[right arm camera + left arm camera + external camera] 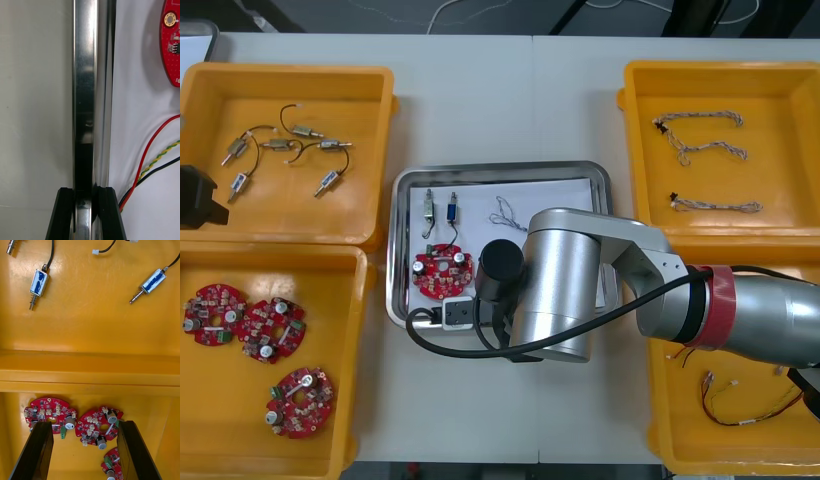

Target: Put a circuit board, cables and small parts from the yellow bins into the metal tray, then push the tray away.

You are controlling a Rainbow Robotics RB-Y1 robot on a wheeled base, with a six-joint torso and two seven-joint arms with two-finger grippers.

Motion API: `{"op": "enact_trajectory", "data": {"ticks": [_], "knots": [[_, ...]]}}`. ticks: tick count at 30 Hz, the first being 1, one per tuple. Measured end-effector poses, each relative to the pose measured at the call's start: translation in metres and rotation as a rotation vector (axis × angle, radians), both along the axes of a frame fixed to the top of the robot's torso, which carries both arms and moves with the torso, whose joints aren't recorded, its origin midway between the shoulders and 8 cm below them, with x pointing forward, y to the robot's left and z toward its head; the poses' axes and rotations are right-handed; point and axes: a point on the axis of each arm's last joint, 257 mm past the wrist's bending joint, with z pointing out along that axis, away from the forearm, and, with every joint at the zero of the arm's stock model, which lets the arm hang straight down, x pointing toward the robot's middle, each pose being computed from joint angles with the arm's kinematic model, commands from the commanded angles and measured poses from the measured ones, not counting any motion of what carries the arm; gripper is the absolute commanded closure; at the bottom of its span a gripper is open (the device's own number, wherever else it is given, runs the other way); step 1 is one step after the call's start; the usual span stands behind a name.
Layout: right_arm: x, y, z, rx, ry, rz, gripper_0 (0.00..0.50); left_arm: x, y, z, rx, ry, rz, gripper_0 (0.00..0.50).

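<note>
Table (pixel 500 90), four yellow bins (pixel 300 215), two trays (pixel 500 166)

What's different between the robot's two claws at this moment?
The right gripper is shut on the rim of the metal tray; the left gripper is open, holding nothing. The right gripper is at the tray's near edge; the left gripper hangs over the yellow bins at the robot's left. Both have black fingers.

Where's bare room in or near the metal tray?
Free: in the metal tray, between the twisted cable and right rim; the table beyond it, between the far yellow bins. Crowded: the tray's left, with small metal parts and circuit board; right end effector clamps the rim. Left end effector hovers over left bins.
</note>
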Motion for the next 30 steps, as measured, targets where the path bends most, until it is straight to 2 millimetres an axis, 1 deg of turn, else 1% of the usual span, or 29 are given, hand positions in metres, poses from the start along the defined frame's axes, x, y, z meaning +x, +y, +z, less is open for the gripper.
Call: {"op": "enact_trajectory", "data": {"ticks": [6, 11, 19, 30], "knots": [[0.007, 0.005, 0.007, 0.015, -0.022, 0.01, 0.5, 0.0, 0.0, 0.0, 0.0, 0.0, 0.0, 0.0], [0.021, 0.01, 0.019, 0.049, -0.063, 0.022, 0.5, 0.0, 0.0, 0.0, 0.0, 0.0, 0.0, 0.0], [0.043, -0.003, 0.036, 0.036, -0.116, 0.014, 0.5, 0.0, 0.0, 0.0, 0.0, 0.0, 0.0, 0.0], [0.064, -0.004, 0.06, 0.026, -0.173, 0.016, 0.5, 0.0, 0.0, 0.0, 0.0, 0.0, 0.0, 0.0]]}}
